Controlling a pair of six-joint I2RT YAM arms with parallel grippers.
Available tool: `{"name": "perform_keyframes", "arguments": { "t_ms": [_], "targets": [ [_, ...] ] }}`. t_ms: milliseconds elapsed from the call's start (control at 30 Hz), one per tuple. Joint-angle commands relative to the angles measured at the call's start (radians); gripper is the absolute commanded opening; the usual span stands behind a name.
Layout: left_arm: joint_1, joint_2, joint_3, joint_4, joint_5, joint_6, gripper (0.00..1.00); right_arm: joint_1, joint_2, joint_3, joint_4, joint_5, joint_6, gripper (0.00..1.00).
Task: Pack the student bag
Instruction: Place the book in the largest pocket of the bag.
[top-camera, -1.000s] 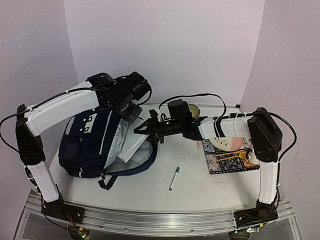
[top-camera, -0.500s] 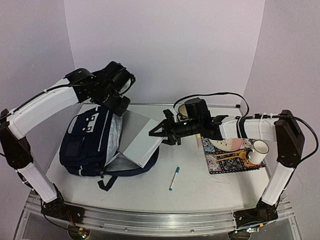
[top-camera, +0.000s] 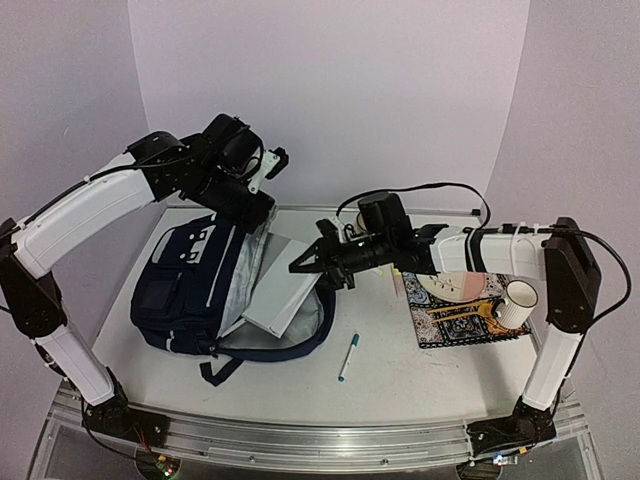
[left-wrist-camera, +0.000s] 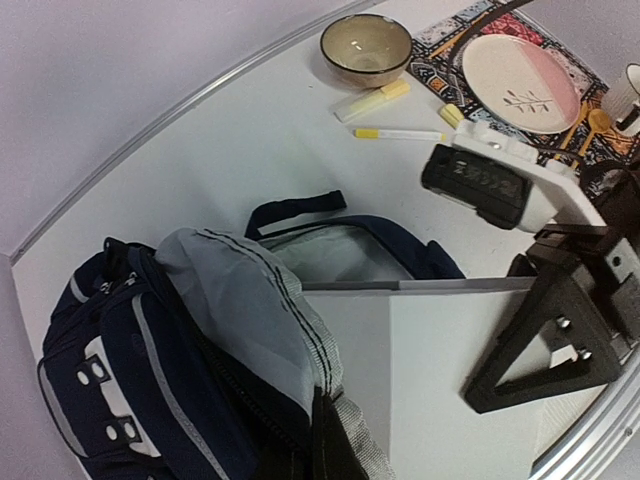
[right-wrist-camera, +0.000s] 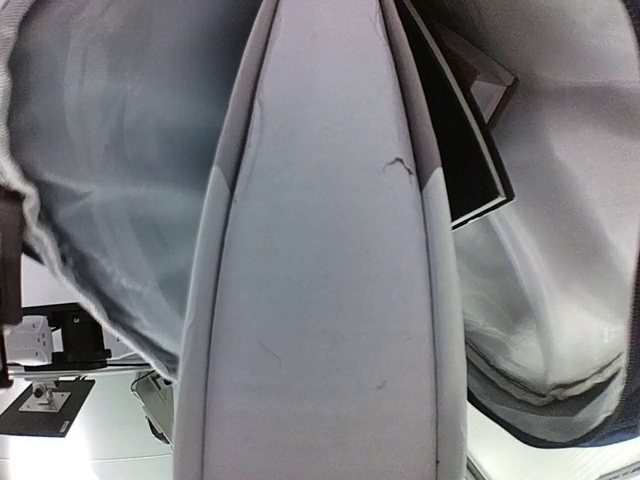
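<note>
The student bag (top-camera: 185, 285) lies open on the left of the table, dark navy with a grey lining. My left gripper (top-camera: 258, 205) is shut on the edge of the bag's flap (left-wrist-camera: 250, 300) and holds it up. My right gripper (top-camera: 306, 265) is shut on the near edge of a flat grey-white slab (top-camera: 280, 290), which is tilted with its far end inside the bag's mouth. In the right wrist view the slab's edge (right-wrist-camera: 320, 300) fills the middle with lining on both sides and a dark-edged flat thing (right-wrist-camera: 465, 140) beside it. My right fingers (left-wrist-camera: 540, 350) show against the slab in the left wrist view.
A teal pen (top-camera: 347, 357) lies on the table in front of the bag. A patterned mat (top-camera: 465, 318) at the right carries a plate (top-camera: 452, 287) and a mug (top-camera: 517, 303). A bowl (left-wrist-camera: 365, 45), a yellow highlighter (left-wrist-camera: 372, 100) and a yellow pen (left-wrist-camera: 400, 133) lie at the back.
My left gripper has swung up and right with the flap, opening the bag wider. My right gripper has pushed the slab left, deeper into the bag's mouth.
</note>
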Motion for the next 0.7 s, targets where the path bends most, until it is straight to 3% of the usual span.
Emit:
{"name": "perform_keyframes", "arguments": {
  "t_ms": [0,233,500,667],
  "targets": [
    [-0.01,-0.018,0.071,0.18,0.128,-0.008,0.0,0.019,0.063,0.102,0.079,-0.027,-0.006,0.26],
    [-0.01,-0.055,0.026,0.195,0.197,0.001,0.0,0.047,0.169,0.174,0.067,-0.057,-0.006,0.26],
    [-0.01,-0.079,-0.072,0.257,0.36,-0.055,0.0,0.053,0.248,0.243,0.066,0.005,-0.039,0.35],
    [-0.01,-0.098,-0.144,0.287,0.314,-0.09,0.0,0.055,0.295,0.264,0.057,0.038,-0.06,0.43]
  ]
}}
